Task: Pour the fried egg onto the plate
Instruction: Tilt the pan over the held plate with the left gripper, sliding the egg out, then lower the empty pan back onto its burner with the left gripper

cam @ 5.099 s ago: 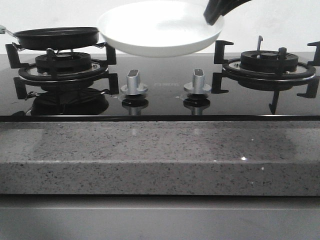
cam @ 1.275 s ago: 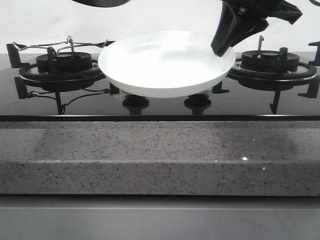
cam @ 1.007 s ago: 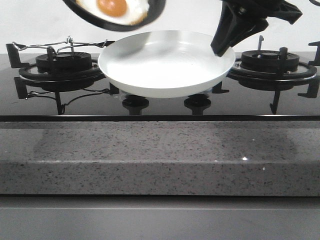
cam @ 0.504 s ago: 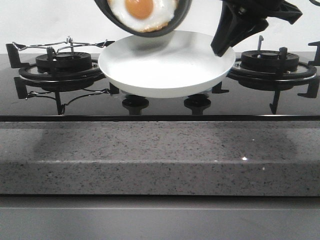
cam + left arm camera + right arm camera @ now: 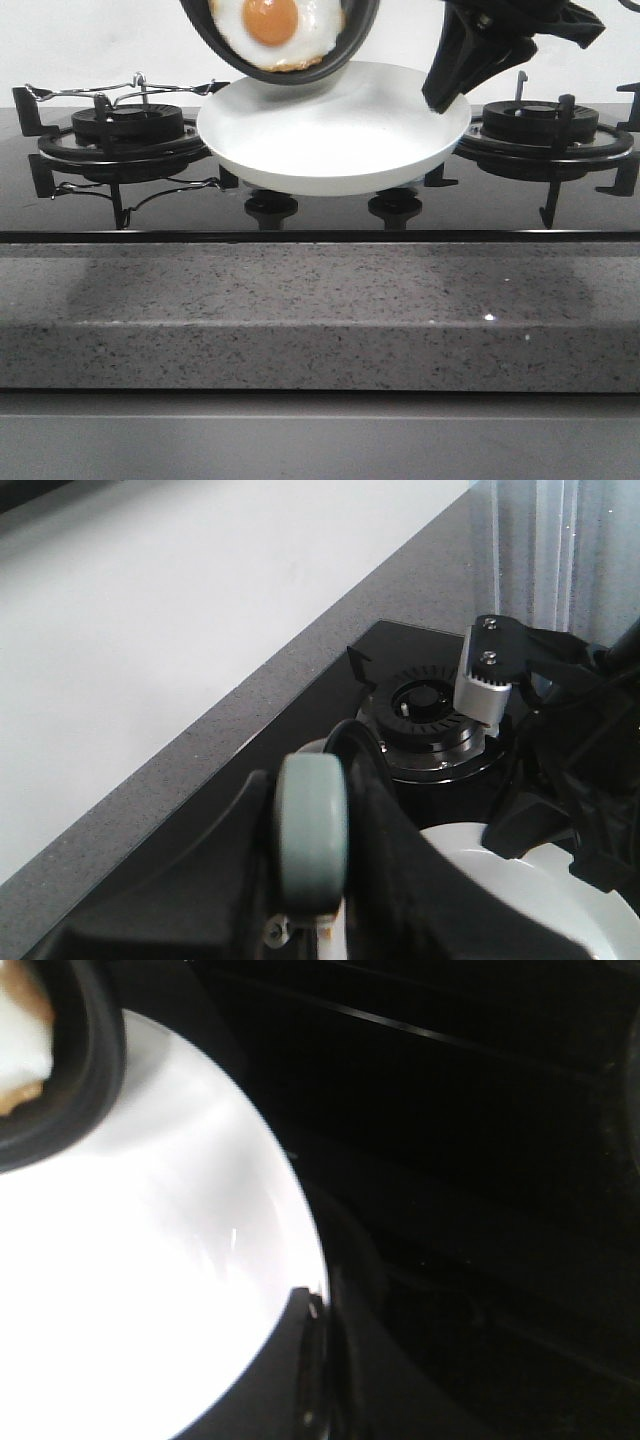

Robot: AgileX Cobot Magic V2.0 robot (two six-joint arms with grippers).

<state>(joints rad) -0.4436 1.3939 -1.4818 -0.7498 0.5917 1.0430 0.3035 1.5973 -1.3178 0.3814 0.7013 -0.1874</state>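
Your right tool [image 5: 447, 92] is clamped on the rim of the round, glossy white plate [image 5: 330, 135], holding it tilted above the black glass cooktop [image 5: 320, 215] between the two burners. Your left tool [image 5: 310, 880] grips the pale handle of the black frying pan [image 5: 280, 40]. The pan tips steeply over the plate's far edge, and the white fried egg with orange yolk [image 5: 275, 25] clings inside it.

Tilted pan [image 5: 285, 62] with fried egg [image 5: 277, 28] above plate [image 5: 333, 128]
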